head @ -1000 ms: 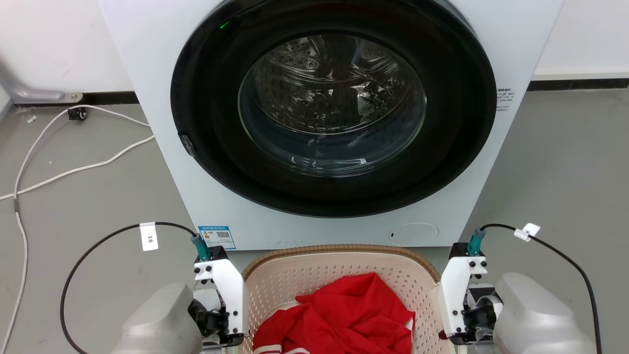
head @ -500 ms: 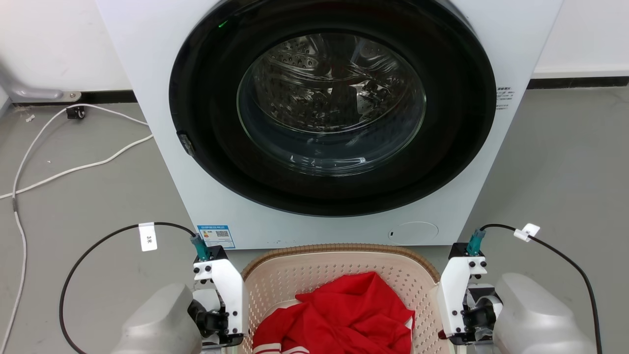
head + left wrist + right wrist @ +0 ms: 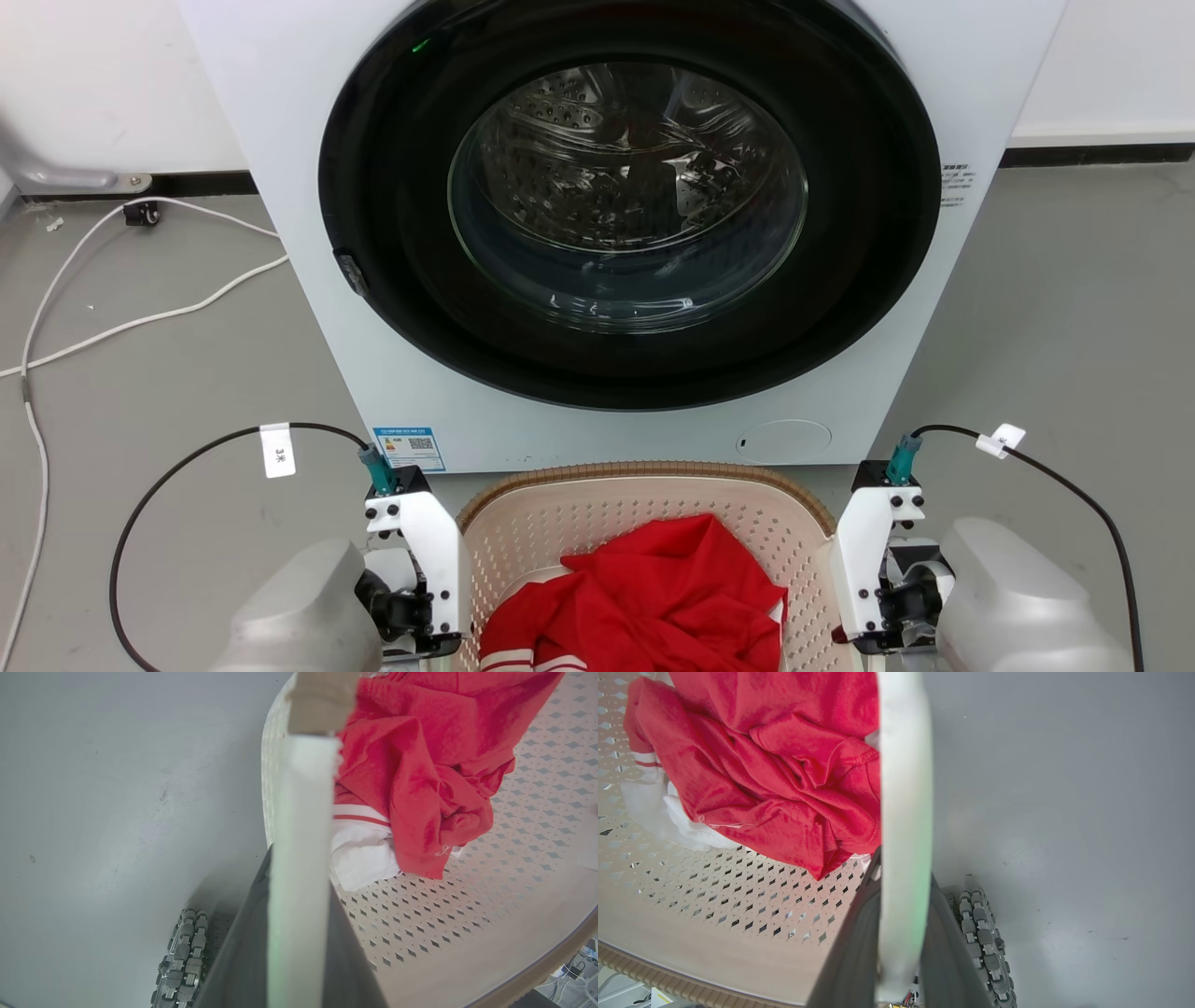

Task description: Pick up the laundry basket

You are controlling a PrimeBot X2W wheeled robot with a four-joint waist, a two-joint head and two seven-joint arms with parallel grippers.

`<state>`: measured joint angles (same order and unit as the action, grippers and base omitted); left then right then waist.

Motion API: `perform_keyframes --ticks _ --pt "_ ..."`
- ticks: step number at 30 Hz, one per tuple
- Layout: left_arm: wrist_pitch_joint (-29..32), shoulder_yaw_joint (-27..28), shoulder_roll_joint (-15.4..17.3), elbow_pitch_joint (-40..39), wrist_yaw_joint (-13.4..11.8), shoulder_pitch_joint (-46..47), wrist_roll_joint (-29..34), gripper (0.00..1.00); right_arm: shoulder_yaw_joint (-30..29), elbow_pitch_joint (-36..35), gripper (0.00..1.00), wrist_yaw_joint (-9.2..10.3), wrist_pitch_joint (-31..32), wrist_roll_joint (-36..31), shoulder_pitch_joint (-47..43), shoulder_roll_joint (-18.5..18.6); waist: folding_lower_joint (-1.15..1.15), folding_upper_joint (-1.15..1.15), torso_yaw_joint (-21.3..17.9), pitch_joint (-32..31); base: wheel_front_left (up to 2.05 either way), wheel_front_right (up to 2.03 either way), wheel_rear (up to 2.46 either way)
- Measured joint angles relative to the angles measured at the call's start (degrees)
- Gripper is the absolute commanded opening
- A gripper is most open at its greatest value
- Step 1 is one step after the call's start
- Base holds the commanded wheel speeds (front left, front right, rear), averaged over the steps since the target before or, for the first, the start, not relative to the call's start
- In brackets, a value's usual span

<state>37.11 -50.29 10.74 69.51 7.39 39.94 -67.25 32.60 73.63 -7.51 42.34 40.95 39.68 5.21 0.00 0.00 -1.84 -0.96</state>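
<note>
A white tag (image 3: pixel 277 451) on the left arm's black cable (image 3: pixel 168 485) reads "3米". The tag (image 3: pixel 1006 436) on the right arm's cable is too small to read. On the washer (image 3: pixel 308 187), a blue sticker (image 3: pixel 409 449) with a QR code sits at the lower left corner of the front panel. The fine print (image 3: pixel 959 184) by the door's right edge is illegible.

The laundry basket (image 3: pixel 644 471) lies just before the washer's bottom front edge, between the two wrists, with its far rim hiding part of that edge. Whether it touches the floor cannot be told. Open floor spreads on both sides of the washer. White cords (image 3: pixel 140 322) trail across the left part toward the wall.

The basket is cream plastic pierced with small diamond holes, under a brown ribbed rim. A crumpled red garment (image 3: pixel 672 588) with white striped trim lies inside. The washer's round black door (image 3: pixel 392 308) frames a domed glass (image 3: pixel 625 196) over a perforated steel drum.

The left gripper (image 3: pixel 299 872) has its dark fingers pressed to either side of the basket's smooth white handle (image 3: pixel 299 812), jaws narrow. The right gripper (image 3: pixel 903 868) clamps the opposite handle (image 3: pixel 903 788) the same way. A roller-studded wheel (image 3: pixel 184 956) stands on the floor below each grip.
</note>
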Motion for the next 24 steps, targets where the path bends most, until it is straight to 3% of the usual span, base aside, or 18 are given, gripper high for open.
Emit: perform_keyframes --ticks 24 --pt "-0.46 -0.94 0.08 0.29 0.0 -0.01 -1.02 0.0 -0.59 0.01 0.0 0.0 -0.01 -0.19 -0.04 -0.09 0.0 0.0 0.0 0.08 0.0 0.0 0.0"
